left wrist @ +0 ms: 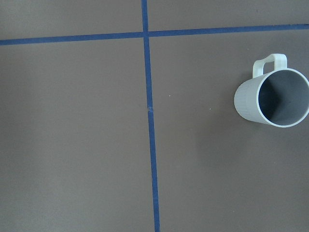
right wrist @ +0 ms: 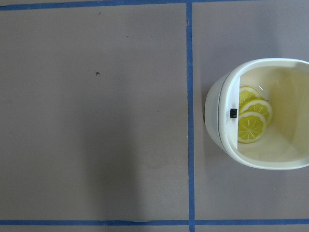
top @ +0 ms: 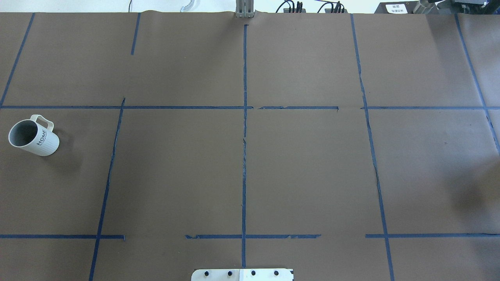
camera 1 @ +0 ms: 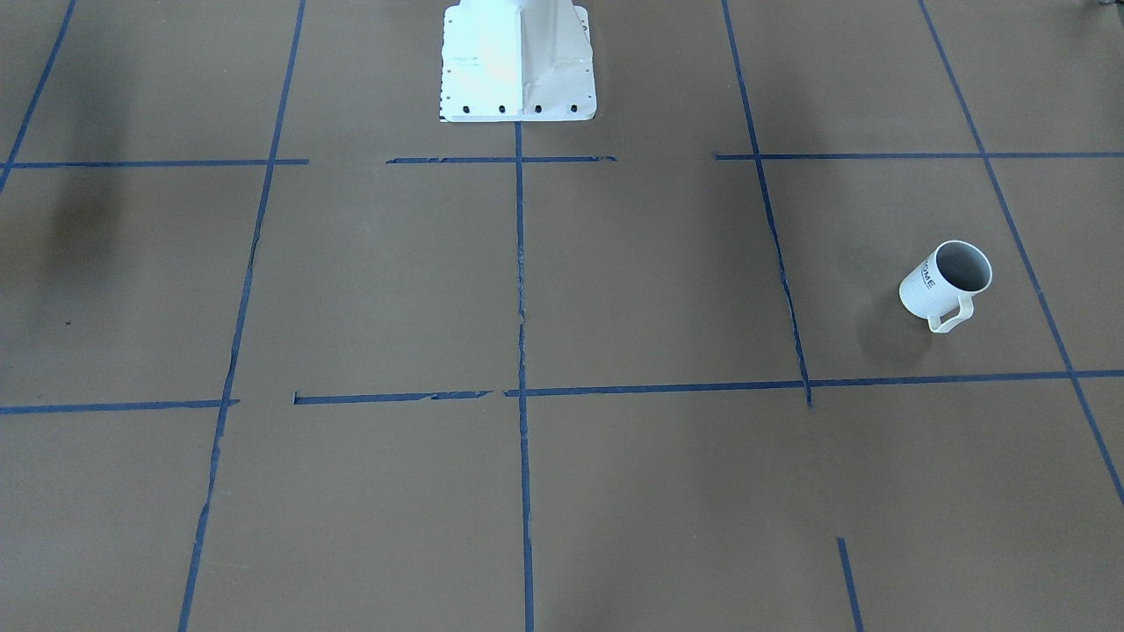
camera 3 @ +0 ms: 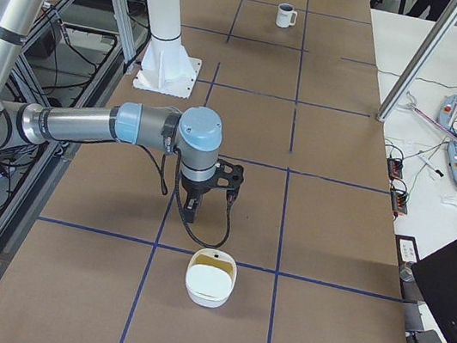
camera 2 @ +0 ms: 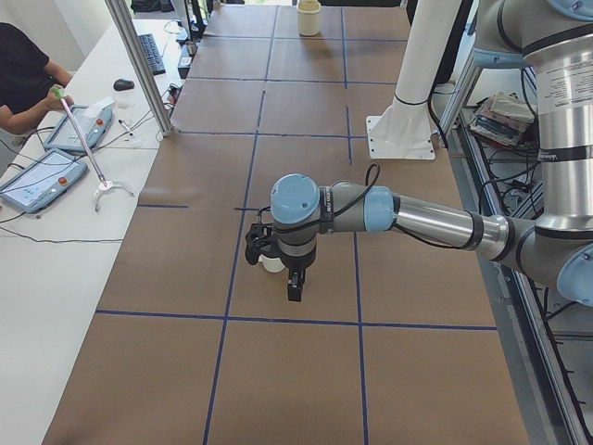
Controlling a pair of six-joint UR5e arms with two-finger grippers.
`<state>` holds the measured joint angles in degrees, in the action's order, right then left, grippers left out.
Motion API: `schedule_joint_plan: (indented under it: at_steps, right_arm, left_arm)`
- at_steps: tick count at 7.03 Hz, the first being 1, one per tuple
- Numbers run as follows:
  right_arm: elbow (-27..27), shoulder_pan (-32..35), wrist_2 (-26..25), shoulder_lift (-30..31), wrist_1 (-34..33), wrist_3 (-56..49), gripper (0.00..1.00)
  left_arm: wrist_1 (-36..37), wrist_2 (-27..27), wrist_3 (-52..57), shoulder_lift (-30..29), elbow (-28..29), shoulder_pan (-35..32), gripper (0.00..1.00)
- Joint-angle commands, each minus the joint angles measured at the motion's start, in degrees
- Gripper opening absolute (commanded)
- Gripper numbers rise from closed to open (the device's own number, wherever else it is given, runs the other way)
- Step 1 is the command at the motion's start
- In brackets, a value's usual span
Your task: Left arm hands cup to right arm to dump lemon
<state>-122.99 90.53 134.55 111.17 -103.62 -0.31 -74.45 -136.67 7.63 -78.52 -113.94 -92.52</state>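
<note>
We cannot tell whether either claw is wide or narrow. The left gripper [camera 2: 295, 287] and the right gripper [camera 3: 191, 212] show only in the side views. Both are black and point down at the table, on the grey metal left arm [camera 2: 435, 221] and right arm [camera 3: 71, 125].

The cup [left wrist: 273, 96] stands upright on matt brown paper [top: 175, 175]. It is a white ribbed mug with a loop handle, dark "HOME" lettering and a smooth grey inside. It lies near the left gripper but off to one side, at the right edge of the left wrist view. It is well apart from the right gripper.

Near the right gripper a glossy cream tub [camera 3: 207, 295] holds flat round lemon slices [right wrist: 252, 121]. Blue tape lines [camera 1: 520, 263] cross the paper.
</note>
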Motion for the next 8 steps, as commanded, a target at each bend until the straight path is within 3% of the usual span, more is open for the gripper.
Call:
schedule_joint_plan:
  at_steps: [1, 8]
  right_arm:
    - [-0.1, 0.0, 0.7, -1.2, 0.0, 0.1, 1.0]
    - [0.3, 0.1, 5.3, -1.7, -0.1, 0.4, 1.0]
  left_arm:
    - [0.0, -0.1, -0.1, -0.1, -0.1, 0.2, 1.0]
    - [-0.3, -0.1, 0.0, -1.0, -1.0, 1.1, 1.0]
